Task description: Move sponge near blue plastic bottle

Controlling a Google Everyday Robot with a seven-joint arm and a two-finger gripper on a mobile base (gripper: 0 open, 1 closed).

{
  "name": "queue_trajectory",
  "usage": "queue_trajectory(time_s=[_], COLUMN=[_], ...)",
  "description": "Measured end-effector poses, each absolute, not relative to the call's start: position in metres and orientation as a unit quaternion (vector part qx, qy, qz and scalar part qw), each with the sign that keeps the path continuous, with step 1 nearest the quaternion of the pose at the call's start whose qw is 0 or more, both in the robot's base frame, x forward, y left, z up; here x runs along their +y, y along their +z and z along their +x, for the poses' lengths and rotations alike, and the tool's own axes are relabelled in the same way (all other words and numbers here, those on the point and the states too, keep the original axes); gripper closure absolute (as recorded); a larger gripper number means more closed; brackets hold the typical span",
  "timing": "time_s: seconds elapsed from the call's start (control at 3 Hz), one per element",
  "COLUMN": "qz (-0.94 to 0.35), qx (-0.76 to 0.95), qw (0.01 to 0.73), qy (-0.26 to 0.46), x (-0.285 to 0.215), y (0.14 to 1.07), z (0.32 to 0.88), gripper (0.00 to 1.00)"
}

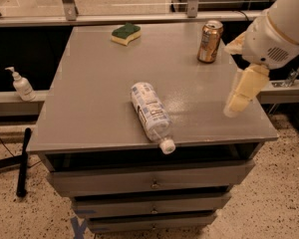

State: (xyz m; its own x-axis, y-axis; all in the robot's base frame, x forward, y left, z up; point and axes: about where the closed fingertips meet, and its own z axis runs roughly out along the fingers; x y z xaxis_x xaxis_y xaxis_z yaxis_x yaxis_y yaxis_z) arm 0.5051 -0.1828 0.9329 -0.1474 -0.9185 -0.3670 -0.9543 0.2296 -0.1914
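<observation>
So the sponge (126, 33) is sitting way at the back left of the desk (89, 88), green side up, well apart from the blue plastic bottle (150, 112), which lies on its side near the front edge with its white cap poking just past it. The gripper (230, 78) hangs over the right edge of the desk, just in front of the upright gold drink can (210, 41), and its pale fingers (246, 86) look spread apart with nothing between them. There's also a little white pump bottle (21, 85) on the ledge off to the left of the desk.
</observation>
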Motion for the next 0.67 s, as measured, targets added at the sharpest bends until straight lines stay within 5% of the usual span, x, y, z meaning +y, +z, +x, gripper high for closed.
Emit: queue_trajectory(time_s=[0.67], qz=[-0.626], qx=[0.714], qw=[0.292], qy=[0.116], x=[-0.073], y=[0.924], z=[0.596], gripper=[0.00])
